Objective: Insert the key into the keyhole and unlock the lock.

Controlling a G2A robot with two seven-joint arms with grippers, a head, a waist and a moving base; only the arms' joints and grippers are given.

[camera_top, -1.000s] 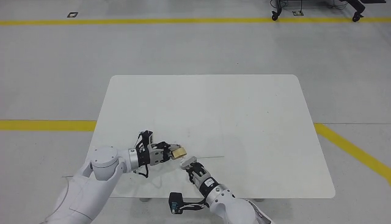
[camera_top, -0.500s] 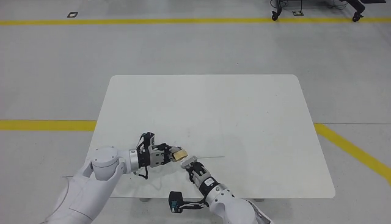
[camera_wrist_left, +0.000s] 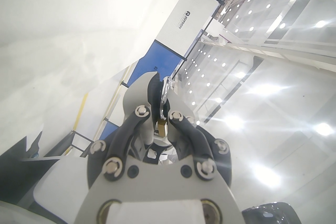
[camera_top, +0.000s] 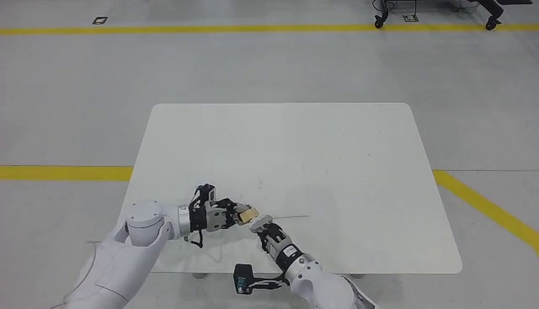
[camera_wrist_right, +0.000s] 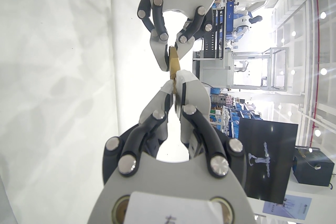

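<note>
Brass block-shaped padlock (camera_wrist_right: 174, 63) sits pinched in the left claw (camera_wrist_right: 172, 59), which is closed tight on it. The right claw (camera_wrist_right: 175, 90) is clamped on a flat silver metal key (camera_wrist_right: 174, 102), which meets the padlock just ahead of its tips. How deep the key sits is hidden. I judge insertion under way, with the turn and the unlocking left to do.

We see a white counter (camera_top: 337, 141) with rounded corners, standing on a grey floor (camera_top: 84, 82) crossed by yellow lines (camera_top: 253, 29). Near its front edge we make out a thin dark streak (camera_top: 290, 216) on the surface, running parallel to that edge.
</note>
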